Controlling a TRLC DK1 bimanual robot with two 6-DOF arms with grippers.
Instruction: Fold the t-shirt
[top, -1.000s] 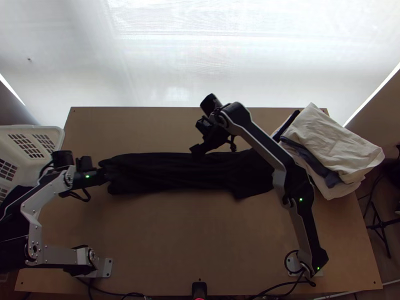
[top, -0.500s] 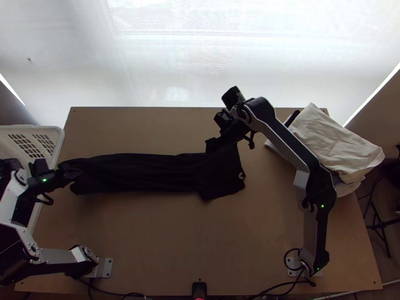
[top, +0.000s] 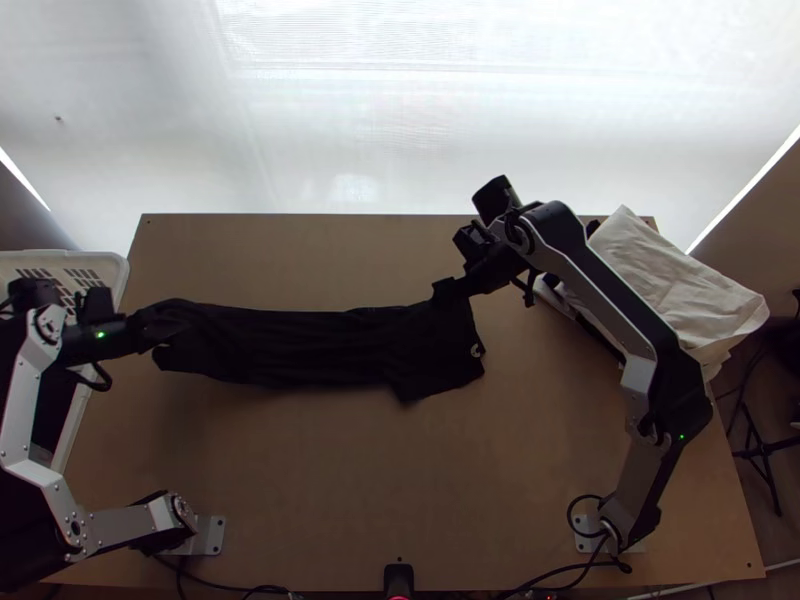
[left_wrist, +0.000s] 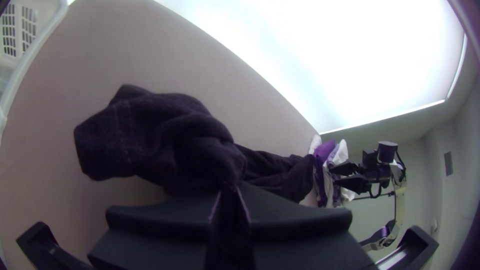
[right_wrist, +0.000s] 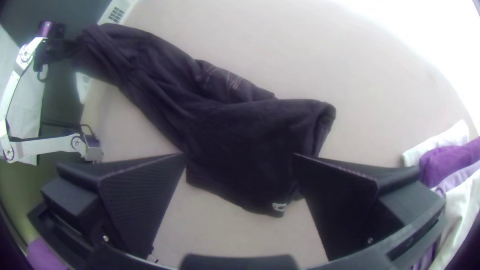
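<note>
A pale, brightly lit screen (top: 350, 130) stands behind the light wooden table (top: 400, 480). Over the table's left part, the left gripper (top: 150, 330) has its fingers pinched together on one end of the black t-shirt (top: 300, 345), with cloth bunched right at its fingertips. The right gripper (top: 450, 290) is at the shirt's other end, at the corner farther from the arms' bases; the right wrist view has its fingers spread wide apart, with the shirt lying beyond them and nothing gripped. Between the two, the t-shirt stretches across the table as a long, narrow strip, creased lengthwise and gathered toward the left gripper, broader and flatter toward the right one. A small white mark (top: 476, 351) shows near the edge of that broader end. Farther out, a white slatted basket (top: 112, 264) stands at the table's left edge, partly behind the left arm. On the table's far right corner rests a heap of cloths, a cream cloth (top: 680, 285) on top, with purple cloth (right_wrist: 447, 162) among them. A black stand (top: 762, 455) is beyond the table's right edge.
</note>
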